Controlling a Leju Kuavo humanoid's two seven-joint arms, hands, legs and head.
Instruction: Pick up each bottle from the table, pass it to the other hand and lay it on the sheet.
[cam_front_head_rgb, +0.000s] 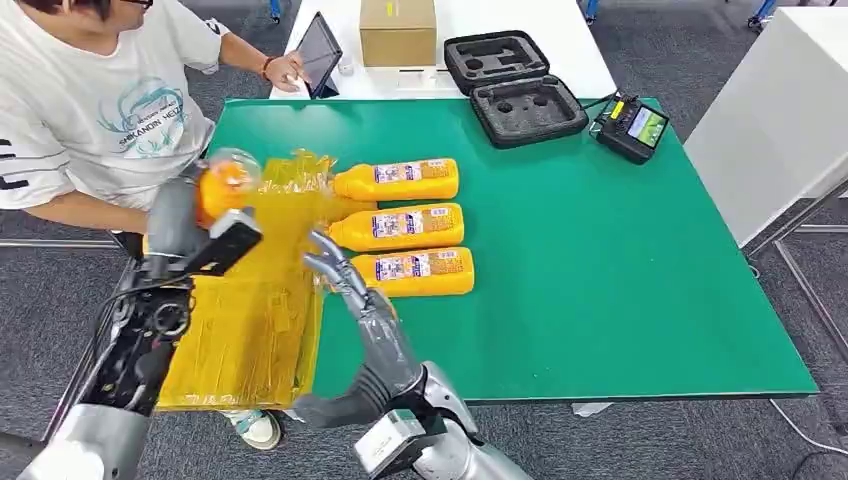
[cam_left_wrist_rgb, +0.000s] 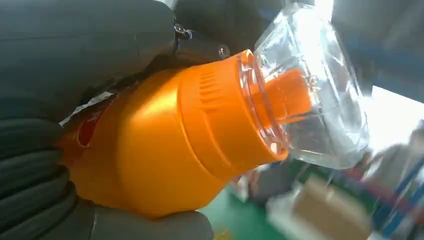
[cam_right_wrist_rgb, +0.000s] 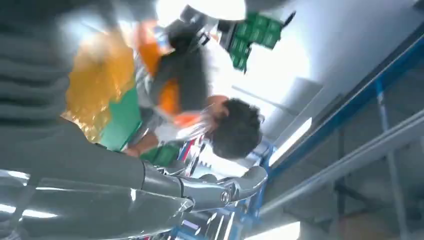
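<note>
My left hand grips an orange bottle with a clear cap and holds it up above the far left part of the yellow sheet. Close up, that bottle fills the hand, with dark fingers wrapped around its body. Three more orange bottles lie side by side on the green table: a far one, a middle one and a near one. My right hand hangs with fingers spread and holding nothing, beside the near bottle's cap end. Its fingers look extended.
A person in a white T-shirt sits at the table's left, one hand on a tablet. A cardboard box, a black foam case and a small screen device sit at the far side. The green table stretches right.
</note>
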